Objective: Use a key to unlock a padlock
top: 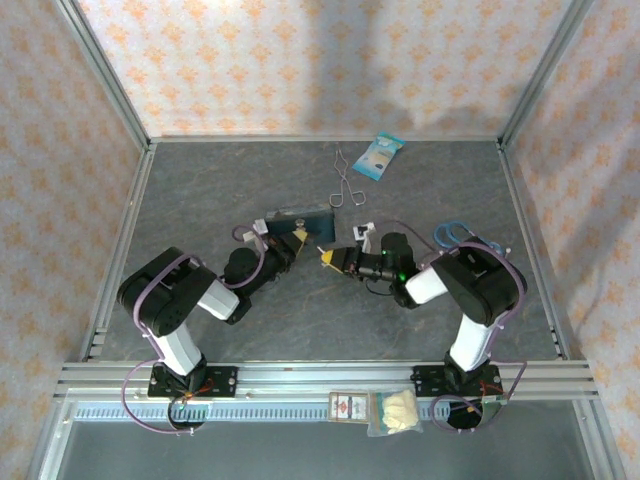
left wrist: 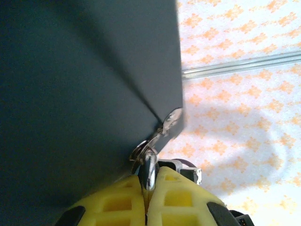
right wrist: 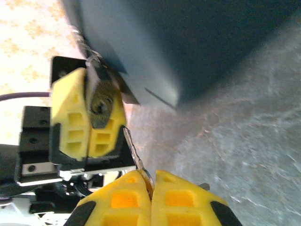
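My left gripper (top: 299, 238) (left wrist: 148, 176) is shut on the small dark padlock (left wrist: 149, 169), which hangs by its thin shackle from the clasp (left wrist: 171, 120) of the blue tin (top: 300, 217). In the right wrist view the padlock (right wrist: 100, 106) sits between the left arm's yellow fingers (right wrist: 70, 117), its keyhole facing the camera. My right gripper (top: 325, 258) (right wrist: 151, 181) is shut on the bow of the thin silvery key (right wrist: 135, 153). The key's blade points up-left. Its tip lies just below and right of the padlock, outside the keyhole.
The blue tin's side (right wrist: 188, 47) looms close above the grey table (right wrist: 244, 141). Long wire tongs (top: 345, 180) and a blue-and-white packet (top: 379, 157) lie at the back. A blue looped object (top: 450, 233) rests by the right arm. Small packets (top: 375, 410) sit on the front rail.
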Controlling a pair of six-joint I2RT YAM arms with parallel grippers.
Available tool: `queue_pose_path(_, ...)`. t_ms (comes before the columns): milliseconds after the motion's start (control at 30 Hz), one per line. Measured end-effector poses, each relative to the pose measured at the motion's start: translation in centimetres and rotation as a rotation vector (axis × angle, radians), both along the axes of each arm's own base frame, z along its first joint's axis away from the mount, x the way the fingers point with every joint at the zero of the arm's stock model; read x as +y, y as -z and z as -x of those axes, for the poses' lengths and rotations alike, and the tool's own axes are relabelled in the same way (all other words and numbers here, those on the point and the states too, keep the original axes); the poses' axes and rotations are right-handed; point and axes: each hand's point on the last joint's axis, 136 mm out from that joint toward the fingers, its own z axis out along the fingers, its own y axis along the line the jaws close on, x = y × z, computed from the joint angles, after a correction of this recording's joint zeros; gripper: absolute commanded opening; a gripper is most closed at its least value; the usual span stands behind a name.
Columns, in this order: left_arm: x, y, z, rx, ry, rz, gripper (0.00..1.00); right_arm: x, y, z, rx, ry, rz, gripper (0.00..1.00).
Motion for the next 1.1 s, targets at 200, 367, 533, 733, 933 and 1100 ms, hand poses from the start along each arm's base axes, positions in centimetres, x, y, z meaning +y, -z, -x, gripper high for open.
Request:
queue_pose_path(200,-0.2,0.7,0.0,0.022,0.012,0.046,0.00,0.5,-0.7,-0.5,-0.022,-0.010,-0.022,0.00)
queue_pose_path(367,-0.2,0.8,0.0,0.031,0.013,0.061,0.00,0.5,-0.6,-0.5,-0.021,-0.011,-0.016,0.00)
queue_pose_path(533,-0.4,0.8,0.2,0.035,0.028,0.067,0.00,0.4,0.3,-0.3,-0.008,-0.016,0.014,0.00)
queue_pose_path(733,-0.5,0.7,0.3,0.034,0.035,0.066,0.00,0.4,0.5,-0.3,-0.010,-0.019,0.024,0.00)
queue_pose_path(933,-0.6,0.7,0.3,0.031,0.038,0.062,0.00,0.2,-0.2,0.0,-0.036,-0.026,0.043,0.00)
queue_pose_path(1100,-0.6,0.7,0.4,0.028,0.044,0.059,0.00,0.0,-1.1,0.2,-0.077,-0.035,0.057,0.00)
